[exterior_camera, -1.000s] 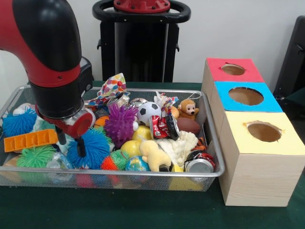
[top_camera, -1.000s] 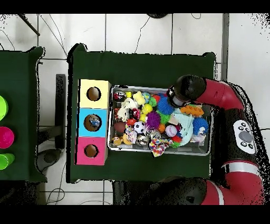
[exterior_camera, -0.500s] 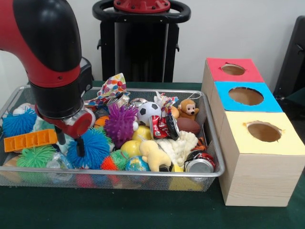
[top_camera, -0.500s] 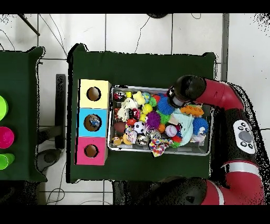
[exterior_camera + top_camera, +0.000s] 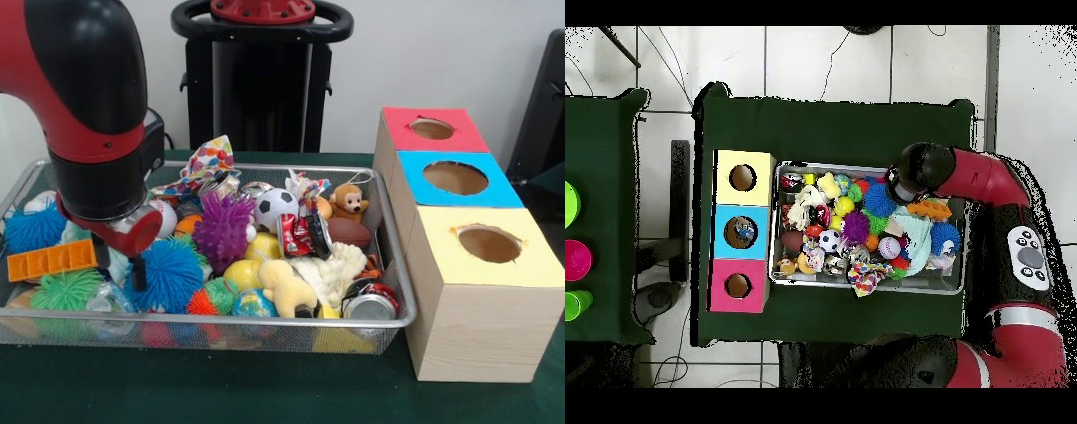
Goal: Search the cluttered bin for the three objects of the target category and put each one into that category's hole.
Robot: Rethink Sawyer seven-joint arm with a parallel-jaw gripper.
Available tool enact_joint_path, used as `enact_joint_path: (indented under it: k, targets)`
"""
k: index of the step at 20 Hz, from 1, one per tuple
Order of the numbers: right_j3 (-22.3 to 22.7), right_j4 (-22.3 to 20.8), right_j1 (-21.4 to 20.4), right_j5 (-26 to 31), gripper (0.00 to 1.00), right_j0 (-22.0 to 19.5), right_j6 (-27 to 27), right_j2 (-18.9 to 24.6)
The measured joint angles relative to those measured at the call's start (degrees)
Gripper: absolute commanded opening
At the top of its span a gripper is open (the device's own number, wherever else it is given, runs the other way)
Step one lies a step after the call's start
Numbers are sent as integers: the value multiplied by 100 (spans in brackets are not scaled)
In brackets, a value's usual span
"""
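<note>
The bin [image 5: 265, 320] is a silver wire-mesh basket full of toys; it also shows in the overhead view [image 5: 825, 167]. My gripper [image 5: 119, 267] hangs at the bin's left part, just above a blue spiky ball [image 5: 177, 276] and beside an orange toothed block [image 5: 51, 260]. Its two dark fingers [image 5: 139, 274] stand apart with nothing between them. In the overhead view the arm [image 5: 915, 172] covers the gripper. Three wooden boxes with holes stand beside the bin: red [image 5: 433, 130], blue [image 5: 455, 178] and yellow [image 5: 488, 245].
The bin holds a purple spiky ball [image 5: 222, 228], a soccer ball [image 5: 275, 208], a monkey plush [image 5: 350, 201], crushed cans [image 5: 305, 235], a yellow plush [image 5: 284, 287], a brown football [image 5: 350, 232] and a green spiky ball [image 5: 66, 290]. The table is covered in green cloth [image 5: 265, 389].
My gripper has shifted slightly to the left in the front view, toward the orange block. Nothing in the bin has moved.
</note>
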Motion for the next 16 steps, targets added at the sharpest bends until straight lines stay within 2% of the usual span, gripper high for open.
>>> enact_joint_path:
  k: [8, 16]
  targets:
    - [-356, -63, 52, 88, 100, -3, -5, 12]
    - [-414, -86, 85, 89, 100, -11, -5, 16]
